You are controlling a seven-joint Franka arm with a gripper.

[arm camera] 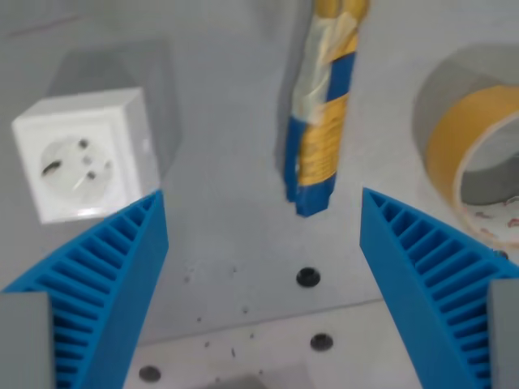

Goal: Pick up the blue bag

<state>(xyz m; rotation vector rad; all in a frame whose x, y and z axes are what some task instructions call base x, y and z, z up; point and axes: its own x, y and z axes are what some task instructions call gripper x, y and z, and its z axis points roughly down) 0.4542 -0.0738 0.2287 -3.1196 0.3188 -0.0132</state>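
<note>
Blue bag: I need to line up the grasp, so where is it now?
In the wrist view the blue bag lies top centre, between the white socket at left and the tape roll at right, beyond the open fingers.

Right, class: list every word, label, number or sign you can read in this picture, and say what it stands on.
No text can be read.
Blue bag: yellow and pale printing, too blurred to read.
Tape roll: small reddish marks on its inner rim, too blurred to read.
White socket: no lettering visible.
</note>
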